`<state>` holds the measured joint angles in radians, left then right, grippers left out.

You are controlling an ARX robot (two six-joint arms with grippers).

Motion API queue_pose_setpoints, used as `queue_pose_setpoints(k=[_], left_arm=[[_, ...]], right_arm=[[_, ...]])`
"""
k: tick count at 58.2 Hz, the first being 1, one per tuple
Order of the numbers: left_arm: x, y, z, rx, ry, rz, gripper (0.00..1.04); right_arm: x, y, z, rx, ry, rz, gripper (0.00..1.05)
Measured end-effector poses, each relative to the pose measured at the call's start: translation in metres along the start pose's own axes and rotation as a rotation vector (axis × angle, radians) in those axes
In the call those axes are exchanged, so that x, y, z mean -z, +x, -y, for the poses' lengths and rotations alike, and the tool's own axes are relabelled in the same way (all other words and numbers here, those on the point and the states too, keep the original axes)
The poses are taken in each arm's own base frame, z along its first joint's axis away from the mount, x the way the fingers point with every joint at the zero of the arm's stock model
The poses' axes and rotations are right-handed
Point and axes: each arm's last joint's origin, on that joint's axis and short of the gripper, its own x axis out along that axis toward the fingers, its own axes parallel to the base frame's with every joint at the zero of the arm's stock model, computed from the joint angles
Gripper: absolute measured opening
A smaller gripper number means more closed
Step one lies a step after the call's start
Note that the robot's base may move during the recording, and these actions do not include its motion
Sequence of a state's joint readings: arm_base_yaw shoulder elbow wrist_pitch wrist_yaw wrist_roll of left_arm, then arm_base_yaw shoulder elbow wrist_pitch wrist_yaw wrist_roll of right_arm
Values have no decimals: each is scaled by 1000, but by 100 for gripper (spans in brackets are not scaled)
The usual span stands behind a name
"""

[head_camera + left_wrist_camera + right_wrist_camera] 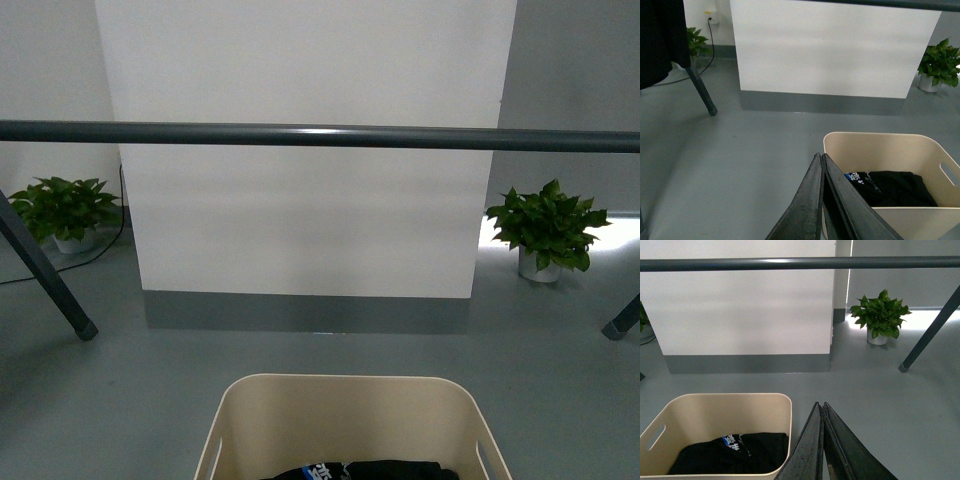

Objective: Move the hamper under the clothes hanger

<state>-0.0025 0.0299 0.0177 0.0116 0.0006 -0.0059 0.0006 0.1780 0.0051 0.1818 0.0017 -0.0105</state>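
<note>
The cream-beige hamper point(345, 412) stands on the grey floor at the bottom middle of the front view, with black clothes point(360, 470) inside. It also shows in the left wrist view point(900, 150) and in the right wrist view point(715, 407). The clothes hanger's dark grey rail point(320, 135) runs level across the front view, above and beyond the hamper, on slanted legs point(45, 270). My left gripper point(820, 156) is shut and empty, beside the hamper's left wall. My right gripper point(820, 404) is shut and empty, beside its right wall. Neither arm shows in the front view.
A white wall panel with a grey base point(305, 310) stands behind the rail. Potted plants sit at the left point(65, 210) and right point(548, 230). A hanger leg foot point(622, 322) rests at the right. A dark garment point(660, 40) hangs at the left wrist view's edge.
</note>
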Motion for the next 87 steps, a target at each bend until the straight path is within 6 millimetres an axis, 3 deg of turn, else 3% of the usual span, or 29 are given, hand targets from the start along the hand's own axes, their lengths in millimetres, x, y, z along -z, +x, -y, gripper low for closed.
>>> queue_pose_setpoints(k=[9,51,53,67,80,87], left_arm=[[-1,-2,0,0,0,15,3],[-1,-2,0,0,0,15,3],[-1,-2,0,0,-1,15,4],[-1,-2,0,0,0,15,47],[-1,-2,0,0,0,15,97],[-1,-2,0,0,1,15,98]], right_arm=[[3,-11,0,-3,0,-8,2],[3,-11,0,-3,0,-6,2],[3,-11,0,-3,0,-6,6],[3,-11,0,-3,0,-6,48],[3,-11,0,-3,0,-6,97],[3,-11,0,-3,1,-6,96]])
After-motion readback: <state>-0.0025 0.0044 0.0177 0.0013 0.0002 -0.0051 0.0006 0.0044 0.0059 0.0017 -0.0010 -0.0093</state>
